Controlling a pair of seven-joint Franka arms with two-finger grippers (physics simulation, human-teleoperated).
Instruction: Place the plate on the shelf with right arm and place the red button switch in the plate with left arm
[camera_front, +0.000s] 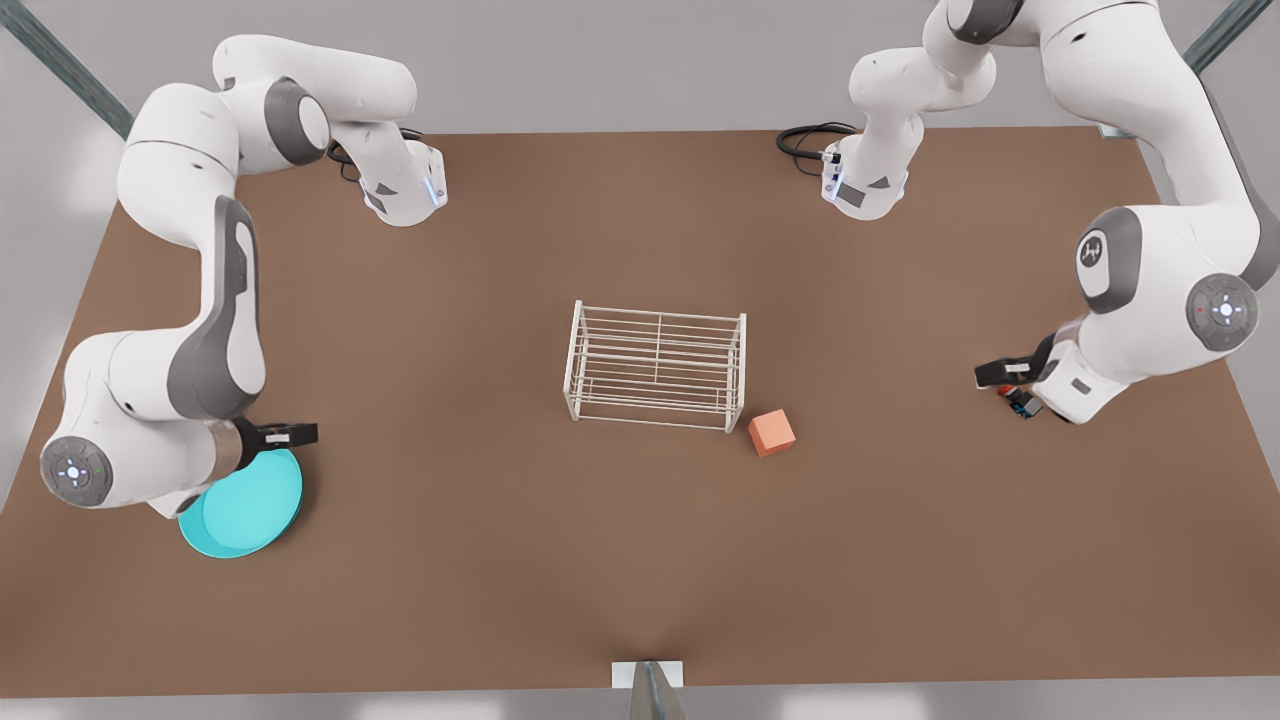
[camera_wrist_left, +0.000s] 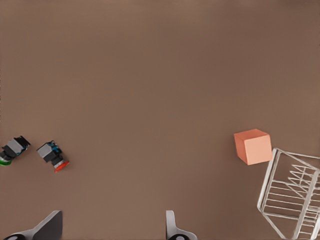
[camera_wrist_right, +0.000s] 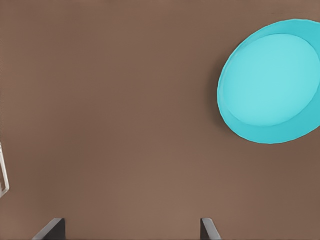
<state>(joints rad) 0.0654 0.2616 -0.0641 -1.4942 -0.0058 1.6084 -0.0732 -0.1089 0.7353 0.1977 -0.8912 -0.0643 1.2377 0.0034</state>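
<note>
A brown table (camera_front: 500, 560) fills the room, grey walls behind. Nearest, the turquoise plate (camera_front: 245, 510) lies flat at the front view's left; the right gripper (camera_wrist_right: 132, 230) hangs over it, fingers wide, empty. Mid-table stands the shelf (camera_front: 655, 365), long axis across the view, beside an orange cube (camera_front: 771, 432). At the front view's right, the left gripper (camera_wrist_left: 110, 230), spread and empty, hovers above the red button switch (camera_wrist_left: 53, 155), lying on its side beside a green-capped switch (camera_wrist_left: 13, 149).

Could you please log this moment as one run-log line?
right gripper: open, over plate | left gripper: open, near red button switch | shelf: empty
</note>
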